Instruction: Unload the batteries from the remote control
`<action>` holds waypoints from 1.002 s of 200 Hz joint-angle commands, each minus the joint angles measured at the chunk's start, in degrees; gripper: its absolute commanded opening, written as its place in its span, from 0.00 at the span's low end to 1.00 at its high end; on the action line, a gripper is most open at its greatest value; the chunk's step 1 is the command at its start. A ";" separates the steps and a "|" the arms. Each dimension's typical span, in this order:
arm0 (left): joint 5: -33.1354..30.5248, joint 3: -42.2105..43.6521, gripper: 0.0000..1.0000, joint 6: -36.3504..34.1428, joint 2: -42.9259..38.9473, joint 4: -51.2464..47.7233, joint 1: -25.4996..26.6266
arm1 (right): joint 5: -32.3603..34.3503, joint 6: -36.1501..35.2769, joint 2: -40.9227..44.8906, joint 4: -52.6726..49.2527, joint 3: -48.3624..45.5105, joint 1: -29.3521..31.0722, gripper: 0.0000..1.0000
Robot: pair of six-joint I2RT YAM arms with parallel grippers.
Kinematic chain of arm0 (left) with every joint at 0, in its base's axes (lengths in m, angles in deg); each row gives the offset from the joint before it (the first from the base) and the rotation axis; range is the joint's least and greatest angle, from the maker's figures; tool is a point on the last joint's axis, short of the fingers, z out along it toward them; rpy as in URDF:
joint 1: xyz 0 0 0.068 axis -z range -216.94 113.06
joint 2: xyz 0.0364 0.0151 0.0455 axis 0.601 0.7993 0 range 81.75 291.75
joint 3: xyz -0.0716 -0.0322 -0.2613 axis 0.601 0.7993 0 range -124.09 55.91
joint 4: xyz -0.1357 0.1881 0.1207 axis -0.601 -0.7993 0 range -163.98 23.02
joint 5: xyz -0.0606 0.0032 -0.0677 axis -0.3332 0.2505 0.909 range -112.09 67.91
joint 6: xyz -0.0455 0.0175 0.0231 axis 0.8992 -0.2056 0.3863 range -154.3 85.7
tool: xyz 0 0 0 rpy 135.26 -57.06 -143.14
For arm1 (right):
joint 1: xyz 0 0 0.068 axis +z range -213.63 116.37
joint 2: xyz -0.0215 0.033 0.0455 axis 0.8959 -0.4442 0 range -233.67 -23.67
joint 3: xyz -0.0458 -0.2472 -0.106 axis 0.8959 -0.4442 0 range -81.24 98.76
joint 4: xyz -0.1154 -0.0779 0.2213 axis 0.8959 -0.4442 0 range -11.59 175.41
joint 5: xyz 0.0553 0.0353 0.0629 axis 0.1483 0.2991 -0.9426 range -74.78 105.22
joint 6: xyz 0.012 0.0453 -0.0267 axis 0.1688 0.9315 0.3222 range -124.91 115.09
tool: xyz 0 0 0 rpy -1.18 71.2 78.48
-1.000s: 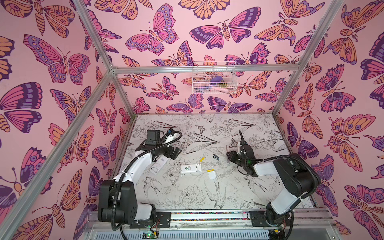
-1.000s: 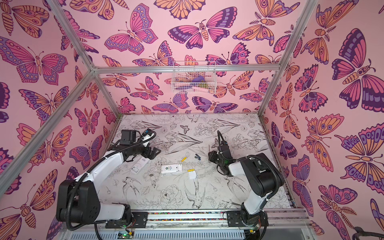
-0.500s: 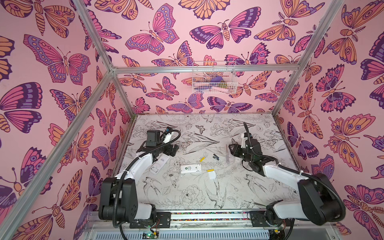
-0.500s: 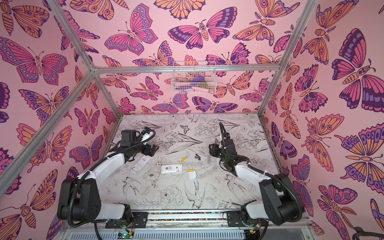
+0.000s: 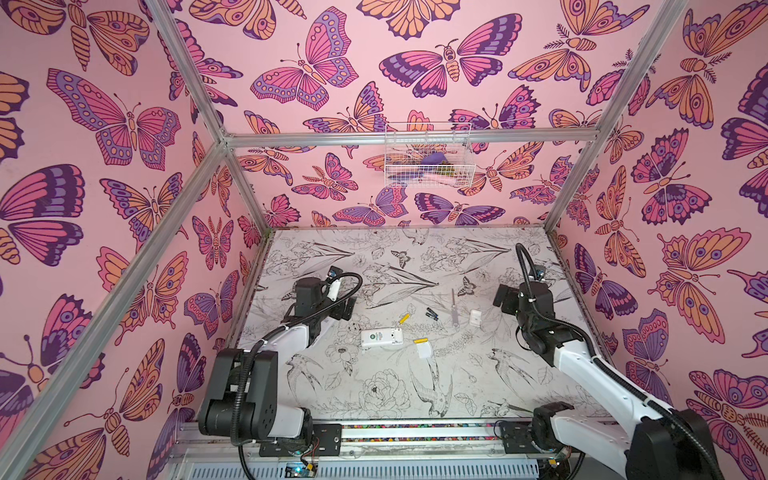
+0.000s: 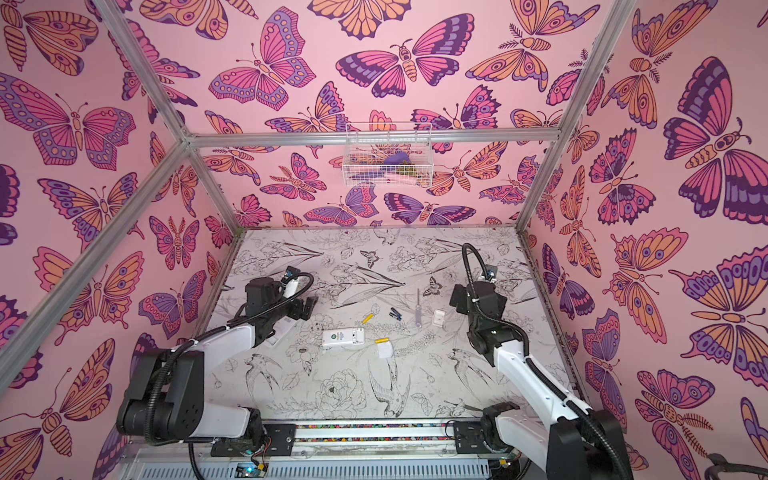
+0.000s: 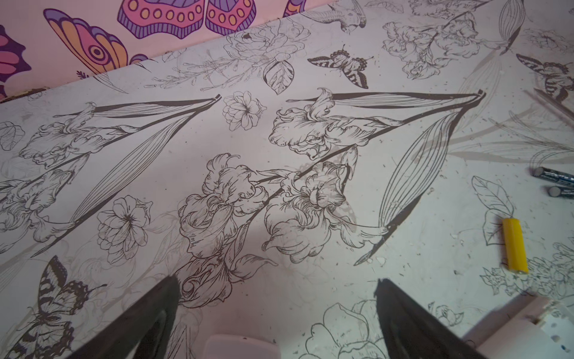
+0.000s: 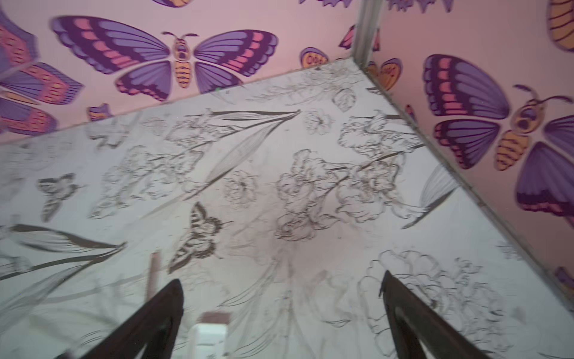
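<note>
The white remote control [image 5: 381, 337] [image 6: 343, 337] lies mid-table in both top views. One yellow battery [image 5: 404, 318] [image 7: 515, 245] lies just beyond it, another [image 5: 421, 340] at its right end. Two black batteries [image 5: 431, 313] [image 7: 553, 175] lie side by side further right. My left gripper [image 5: 345, 306] [image 7: 276, 283] hovers open and empty to the left of the remote. My right gripper [image 5: 503, 297] [image 8: 281, 276] is open and empty, raised to the right of a small white cover [image 5: 475, 318] [image 8: 208, 338].
A thin metal rod tool [image 5: 454, 305] lies between the black batteries and that cover. A second white cover [image 5: 424, 351] lies by the remote's right end. A second white remote [image 6: 282, 332] is partly hidden under my left arm. A wire basket [image 5: 428, 160] hangs on the back wall.
My right gripper has opened and pulled up and back to the right, away from the white cover. The left arm has shifted only slightly.
</note>
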 commanded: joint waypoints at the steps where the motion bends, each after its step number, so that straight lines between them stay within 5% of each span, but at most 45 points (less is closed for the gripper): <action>1: -0.84 4.19 1.00 0.93 1.57 10.71 -0.86 | 3.10 -11.13 -1.35 11.24 -3.87 -1.14 0.99; 19: -1.70 5.66 1.00 1.66 1.13 13.29 -1.25 | 0.40 -15.68 -2.36 21.22 -8.64 -3.75 0.99; 81: -7.69 10.87 1.00 4.68 0.61 24.57 -1.64 | -9.47 -10.15 -12.54 39.73 -12.61 -12.20 0.99; 127: -0.05 13.56 1.00 7.13 1.35 30.12 -5.75 | -13.91 -12.19 -25.49 49.21 -10.87 -12.06 0.99; 152: 1.59 18.54 0.99 7.64 6.66 42.90 -6.71 | -14.92 -12.37 -23.59 41.37 -8.63 -12.09 0.99; 200: 0.74 13.66 1.00 9.13 5.26 32.21 -7.50 | -15.20 -12.53 -23.91 42.97 -9.18 -12.06 0.99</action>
